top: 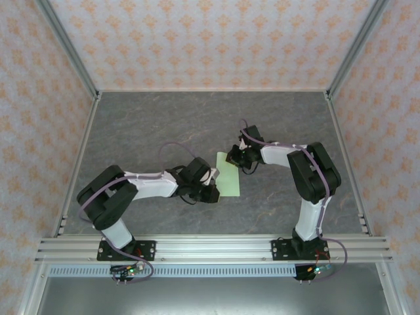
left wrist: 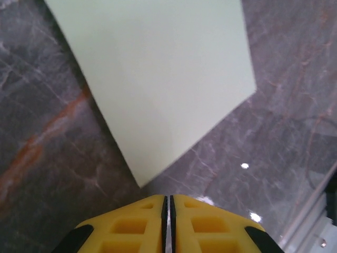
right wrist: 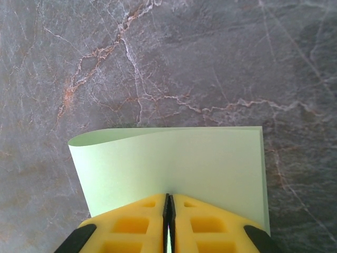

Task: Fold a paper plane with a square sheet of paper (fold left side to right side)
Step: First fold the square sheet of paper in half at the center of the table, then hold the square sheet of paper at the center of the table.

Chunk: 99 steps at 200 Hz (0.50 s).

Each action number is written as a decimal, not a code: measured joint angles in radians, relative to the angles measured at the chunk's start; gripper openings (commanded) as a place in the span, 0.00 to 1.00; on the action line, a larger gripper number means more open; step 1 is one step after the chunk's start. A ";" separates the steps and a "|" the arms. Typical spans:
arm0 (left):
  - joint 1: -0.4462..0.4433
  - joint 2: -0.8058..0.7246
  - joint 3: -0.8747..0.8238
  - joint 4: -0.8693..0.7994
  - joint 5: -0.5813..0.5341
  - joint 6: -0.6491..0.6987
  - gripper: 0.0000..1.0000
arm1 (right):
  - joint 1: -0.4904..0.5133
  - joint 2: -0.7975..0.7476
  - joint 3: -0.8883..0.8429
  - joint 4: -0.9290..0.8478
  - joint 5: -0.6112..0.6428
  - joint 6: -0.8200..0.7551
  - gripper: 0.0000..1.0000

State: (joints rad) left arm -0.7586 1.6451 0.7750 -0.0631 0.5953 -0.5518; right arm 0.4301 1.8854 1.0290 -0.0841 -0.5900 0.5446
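Top external: paper (top: pixel 228 176) btwn left hand (top: pixel 211 191) & right hand (top: pixel 230 158), marble table (top: pixel 164 118).

a robot test cell in a lab: left arm (top: pixel 144 184) and right arm (top: pixel 315 174) bolted to an aluminium rail (top: pixel 216 248) at a grey marble-look table (top: pixel 164 118), boxed in by metal posts (top: pixel 69 46) and panels (top: pixel 210 39) of orange-patterned wallpaper.
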 measured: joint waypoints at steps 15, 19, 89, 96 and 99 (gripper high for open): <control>0.010 -0.050 0.006 -0.011 0.009 -0.002 0.16 | 0.000 0.000 0.002 -0.003 0.000 0.000 0.14; 0.015 -0.061 0.010 -0.014 0.012 -0.005 0.16 | 0.000 0.000 0.002 -0.003 0.000 -0.002 0.14; 0.130 0.117 0.256 -0.018 0.058 -0.006 0.16 | 0.006 0.000 0.010 -0.016 0.014 -0.008 0.15; 0.130 0.151 0.272 -0.017 0.063 -0.005 0.16 | 0.006 0.000 0.011 -0.018 0.014 -0.008 0.15; 0.130 0.163 0.276 -0.017 0.064 -0.005 0.16 | 0.006 0.000 0.011 -0.018 0.014 -0.008 0.15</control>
State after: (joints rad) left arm -0.6285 1.8076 1.0508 -0.0799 0.6590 -0.5564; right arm 0.4366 1.8854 1.0405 -0.1024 -0.5758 0.5369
